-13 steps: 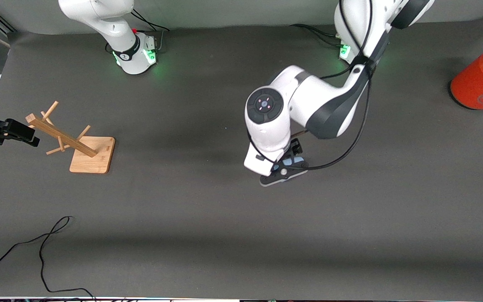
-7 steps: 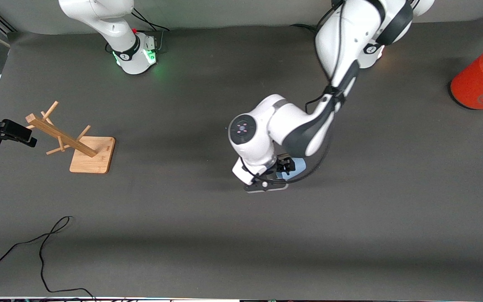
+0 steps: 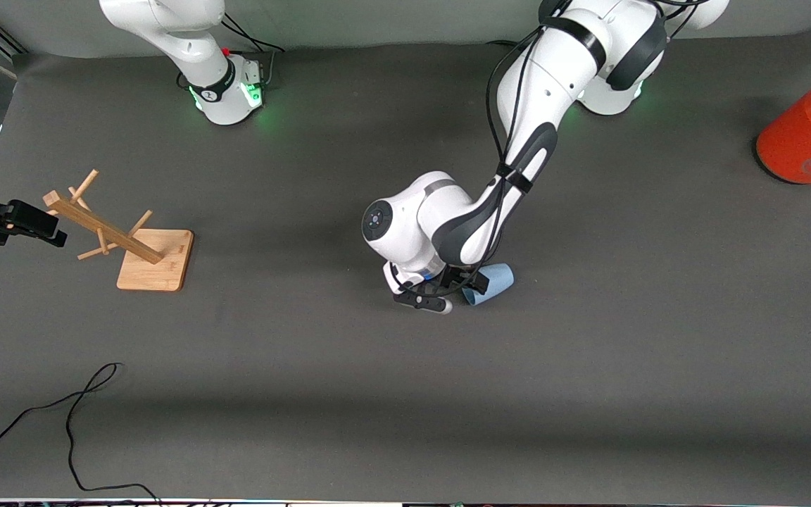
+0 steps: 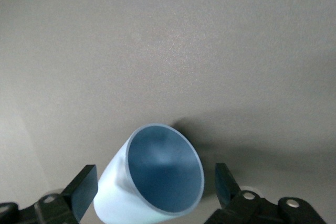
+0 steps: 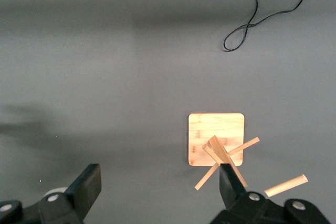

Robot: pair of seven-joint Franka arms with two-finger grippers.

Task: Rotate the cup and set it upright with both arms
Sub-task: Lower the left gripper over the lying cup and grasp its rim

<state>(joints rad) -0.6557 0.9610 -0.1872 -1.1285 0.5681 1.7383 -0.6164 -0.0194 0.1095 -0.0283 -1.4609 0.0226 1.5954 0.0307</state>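
Left wrist view: cup [image 4: 157, 174] lies on its side mid-bench [image 3: 659, 352], left gripper [image 4: 156, 190] spread wide astride it without contact (likely pre-grasp for rotation); right gripper [image 5: 160, 192], also spread, waits over peg rack [image 5: 218, 145].

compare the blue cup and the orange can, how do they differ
The blue cup lies on its side mid-table, its open mouth showing between the left gripper's open fingers; the orange can stands at the left arm's end of the table, capped by a grey lid. The cup is small and tapered, the can much larger and straight-sided. Both are handleless and rest on the dark table.
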